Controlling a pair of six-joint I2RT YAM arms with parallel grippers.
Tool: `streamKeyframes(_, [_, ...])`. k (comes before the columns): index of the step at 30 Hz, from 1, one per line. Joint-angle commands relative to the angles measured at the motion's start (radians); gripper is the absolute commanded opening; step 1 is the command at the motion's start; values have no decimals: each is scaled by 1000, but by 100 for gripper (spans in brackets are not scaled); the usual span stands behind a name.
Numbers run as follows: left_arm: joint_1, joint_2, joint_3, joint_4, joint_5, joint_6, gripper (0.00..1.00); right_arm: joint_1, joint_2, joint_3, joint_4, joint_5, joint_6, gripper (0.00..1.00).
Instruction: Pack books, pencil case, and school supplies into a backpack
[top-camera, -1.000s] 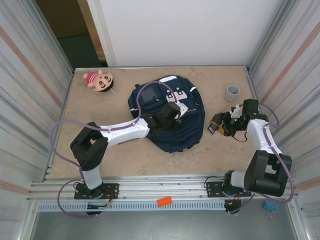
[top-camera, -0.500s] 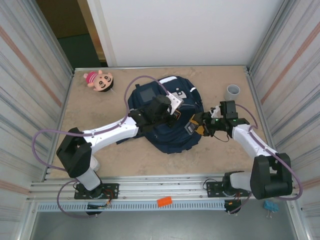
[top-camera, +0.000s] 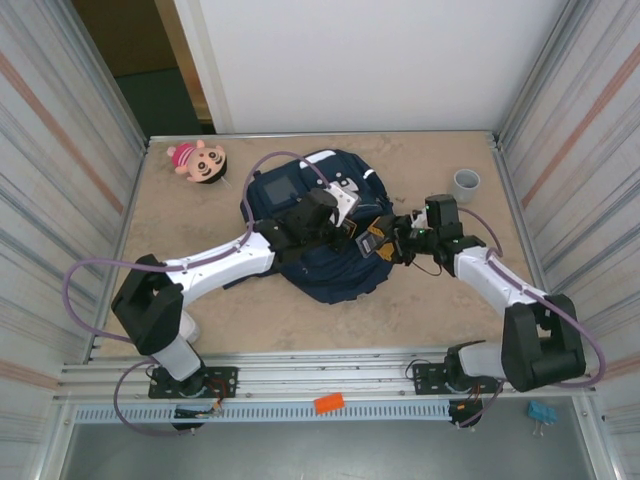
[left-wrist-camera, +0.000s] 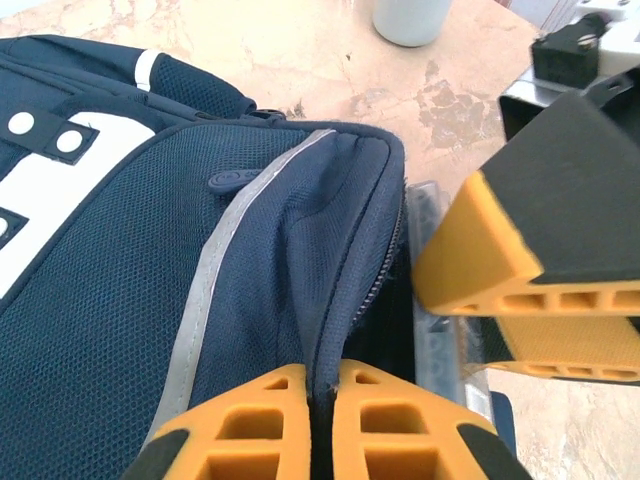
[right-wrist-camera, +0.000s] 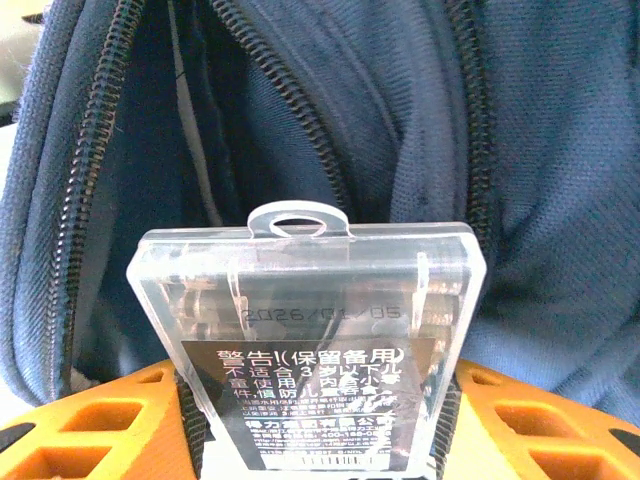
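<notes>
Clear plastic box (right-wrist-camera: 310, 290), school supply | at backpack (right-wrist-camera: 560, 150) zip mouth, right side | likely light, rigid, slick: grip side edges | right gripper (right-wrist-camera: 315, 425) clamps it | left gripper (left-wrist-camera: 322, 415) pinches soft backpack rim

Beige mottled table (top-camera: 300, 325), navy backpack (top-camera: 335, 275) lying flat at its centre, pink plush doll (top-camera: 198, 160) in the far left corner, grey cup (top-camera: 465, 185) upright far right, well apart from the doll.
</notes>
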Motion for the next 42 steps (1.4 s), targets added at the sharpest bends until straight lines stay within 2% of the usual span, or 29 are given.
streamKeyframes(1, [-10,-93,1,87,81,-74,3,-71,-84,23,-159,-31,-94,51])
streamKeyframes(5, [-23,-106,-30,117,95,-208,2,-148,-147,50,-352,-85,-245,51])
streamKeyframes(10, [-58,-98,-48,194,113,-337,1,-164,-223,40,-451,-118,-288,50])
streamKeyframes(18, [-83,-90,-28,183,88,-376,1,-174,-344,19,-551,-114,-293,50])
streamKeyframes(23, [-42,-102,-35,175,96,-399,1,-89,-374,29,-515,-75,-231,50])
streamKeyframes(29, [-15,-92,-17,193,166,-415,1,43,-351,-6,-356,9,-73,50])
streamKeyframes(34, [-14,-90,-15,234,221,-445,2,64,-300,-25,-226,69,28,53])
streamKeyframes(40, [-16,-110,-24,242,222,-445,2,63,-161,14,-154,69,18,57])
streamKeyframes(42, [-16,-116,-24,226,211,-436,2,63,-129,28,-127,69,20,63])
